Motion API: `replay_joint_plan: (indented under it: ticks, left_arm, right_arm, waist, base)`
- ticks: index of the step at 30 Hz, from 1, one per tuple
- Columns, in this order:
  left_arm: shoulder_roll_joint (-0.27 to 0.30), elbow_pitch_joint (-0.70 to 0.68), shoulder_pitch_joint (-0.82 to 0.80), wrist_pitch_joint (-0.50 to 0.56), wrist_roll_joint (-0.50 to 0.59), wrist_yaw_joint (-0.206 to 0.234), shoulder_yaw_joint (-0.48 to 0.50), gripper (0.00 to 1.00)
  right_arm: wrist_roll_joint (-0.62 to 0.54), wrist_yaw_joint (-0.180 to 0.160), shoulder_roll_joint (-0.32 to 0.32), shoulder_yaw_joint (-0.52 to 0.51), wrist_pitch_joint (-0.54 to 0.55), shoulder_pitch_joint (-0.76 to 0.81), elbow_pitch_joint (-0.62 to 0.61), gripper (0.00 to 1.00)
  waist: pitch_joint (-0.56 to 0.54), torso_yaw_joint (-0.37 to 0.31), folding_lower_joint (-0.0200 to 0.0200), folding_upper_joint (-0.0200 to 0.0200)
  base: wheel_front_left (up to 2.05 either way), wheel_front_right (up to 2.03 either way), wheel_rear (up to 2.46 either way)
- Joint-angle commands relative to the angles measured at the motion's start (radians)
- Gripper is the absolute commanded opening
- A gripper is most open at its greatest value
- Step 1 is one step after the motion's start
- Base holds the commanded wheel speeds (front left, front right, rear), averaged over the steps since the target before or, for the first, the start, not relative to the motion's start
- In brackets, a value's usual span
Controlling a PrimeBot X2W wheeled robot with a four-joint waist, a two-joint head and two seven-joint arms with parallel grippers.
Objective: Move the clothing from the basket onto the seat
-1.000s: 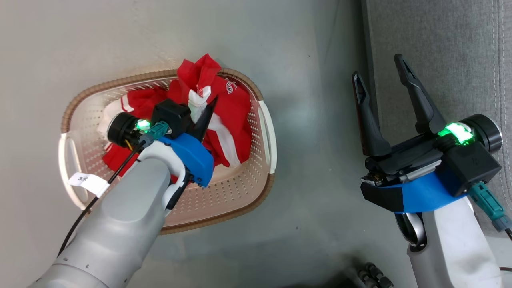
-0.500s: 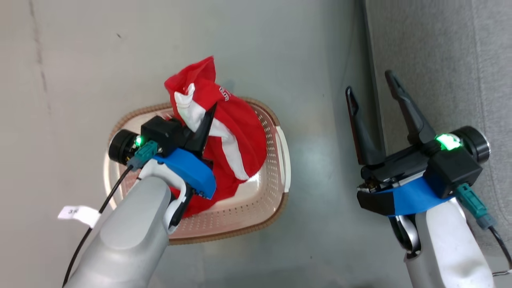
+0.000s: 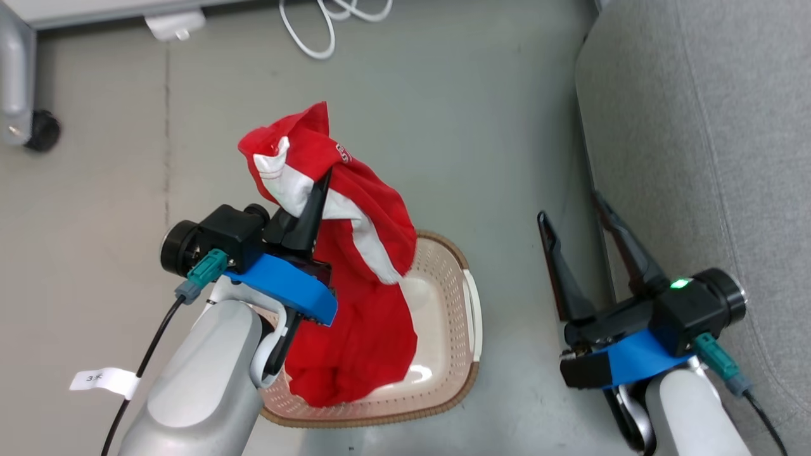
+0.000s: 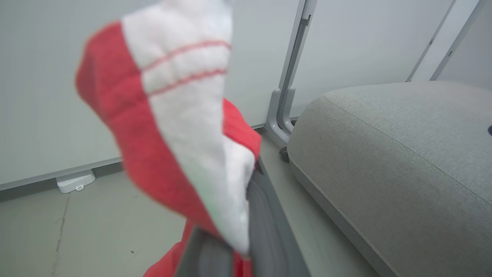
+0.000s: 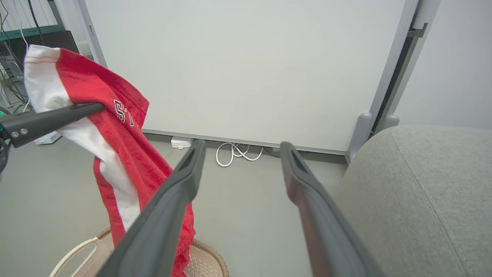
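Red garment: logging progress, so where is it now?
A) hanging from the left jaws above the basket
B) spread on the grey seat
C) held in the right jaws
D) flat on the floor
A: the left jaws are shut on the red garment, which hangs over the basket.

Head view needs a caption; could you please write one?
Left pincer holds red garment over basket; right pincer open beside seat.

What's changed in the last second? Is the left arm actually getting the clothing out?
Yes. The left gripper, shut on the red garment, has risen out of the basket. The garment now hangs from it, lower end over the basket. The head view has shifted too, as the camera moved. The right gripper stays open and empty beside the seat.
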Motion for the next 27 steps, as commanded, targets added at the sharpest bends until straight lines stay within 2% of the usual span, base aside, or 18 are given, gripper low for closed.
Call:
replay_joint_plan:
  ticks: [1,8,16,27]
  left_arm:
    - [0.005,-0.012,0.011,-0.003,0.008,0.0,0.01,0.0]
    - [0.007,-0.094,0.019,-0.003,0.024,0.0,0.02,0.0]
    - [0.032,-0.137,-0.023,-0.003,0.044,0.0,-0.03,0.0]
    - [0.035,-0.175,-0.071,-0.003,0.038,0.0,-0.093,0.0]
  right_arm:
    - [0.004,0.0,-0.003,0.003,-0.004,0.019,0.005,1.0]
    - [0.019,0.0,-0.003,0.011,-0.004,0.071,0.025,1.0]
    - [0.031,0.0,-0.003,0.004,-0.004,0.135,0.04,1.0]
    - [0.06,0.0,-0.003,0.007,-0.004,0.207,0.042,1.0]
  waist:
    - [-0.055,0.024,0.0002,0.0]
    - [-0.155,0.041,0.0002,0.0]
    - [-0.269,0.06,0.0002,0.0]
    - [-0.371,0.054,0.0002,0.0]
  base:
    - [0.0,0.0,0.0]
    - [0.0,0.0,0.0]
    - [0.0,0.0,0.0]
    - [0.0,0.0,0.0]
